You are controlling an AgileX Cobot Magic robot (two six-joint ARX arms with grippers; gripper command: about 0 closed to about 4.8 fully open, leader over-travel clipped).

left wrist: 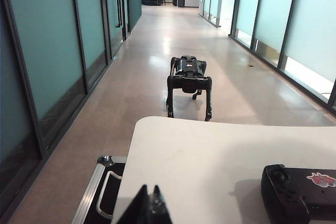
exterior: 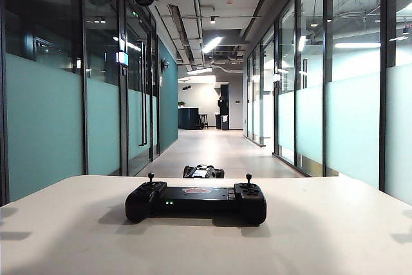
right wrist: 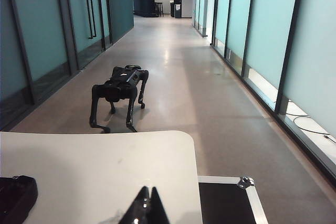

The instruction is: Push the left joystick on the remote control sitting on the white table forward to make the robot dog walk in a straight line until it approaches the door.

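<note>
The black remote control (exterior: 195,201) lies in the middle of the white table (exterior: 322,236), with green lights on its front. Its left joystick (exterior: 150,177) stands upright and untouched. The robot dog (exterior: 203,171) stands on the corridor floor just beyond the table's far edge, facing away down the hall. My left gripper (left wrist: 149,188) is shut and empty, raised over the table near its edge, well short of the remote control (left wrist: 299,192). My right gripper (right wrist: 149,190) is likewise shut and empty, off to the side of the remote control (right wrist: 16,195). Neither gripper shows in the exterior view.
A long corridor with frosted glass walls runs ahead of the robot dog (left wrist: 189,80). Glass doors with tall handles (exterior: 143,94) line its left side. Black cases with metal trim sit on the floor beside the table, one on the left (left wrist: 102,187) and one on the right (right wrist: 226,203).
</note>
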